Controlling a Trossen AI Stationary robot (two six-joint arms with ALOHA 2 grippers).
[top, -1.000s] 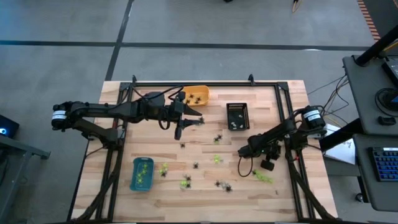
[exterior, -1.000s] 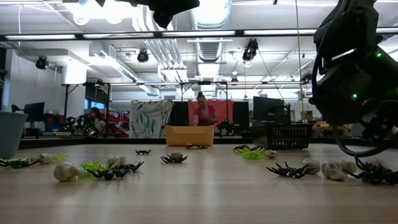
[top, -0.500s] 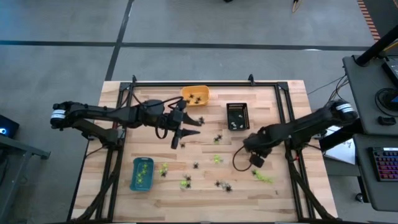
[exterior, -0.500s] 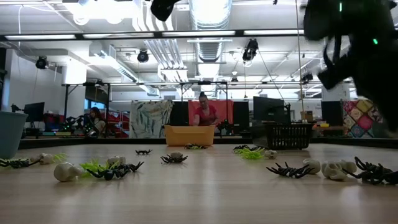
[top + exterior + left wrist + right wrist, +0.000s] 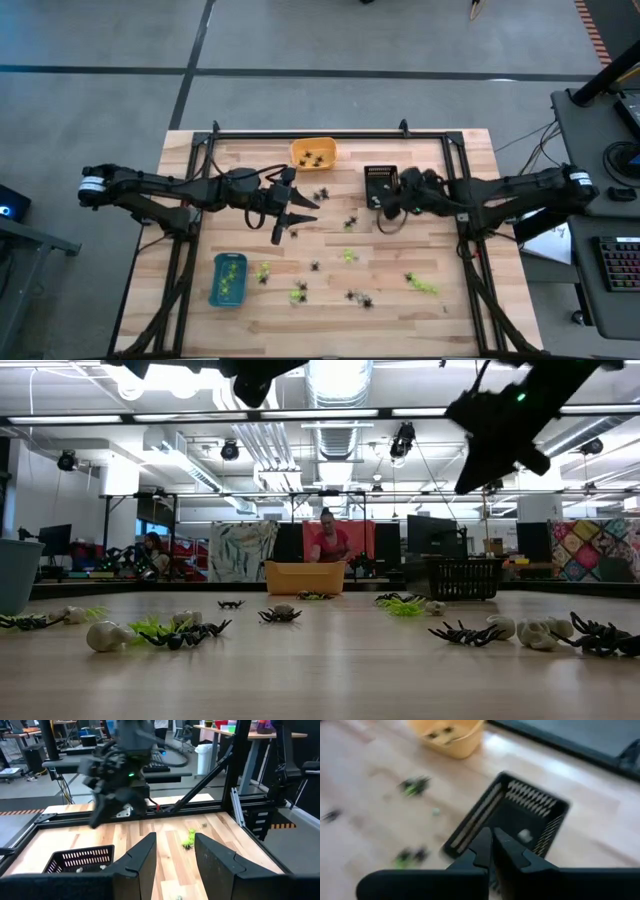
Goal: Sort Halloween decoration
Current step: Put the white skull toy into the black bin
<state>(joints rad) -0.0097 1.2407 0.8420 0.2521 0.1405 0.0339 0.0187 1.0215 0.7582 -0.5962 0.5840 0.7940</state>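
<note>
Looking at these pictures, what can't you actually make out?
- Whether the right gripper, over the black tray, holds a trinket: its shut fingertips hide it, and the right wrist view is blurred.

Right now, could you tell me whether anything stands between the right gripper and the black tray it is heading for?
Nothing visible does. The right gripper, shut, hangs at the black tray's open top, and in its wrist view only the tray's inside with a whitish trinket lies ahead. The left gripper is off to the side.
</note>
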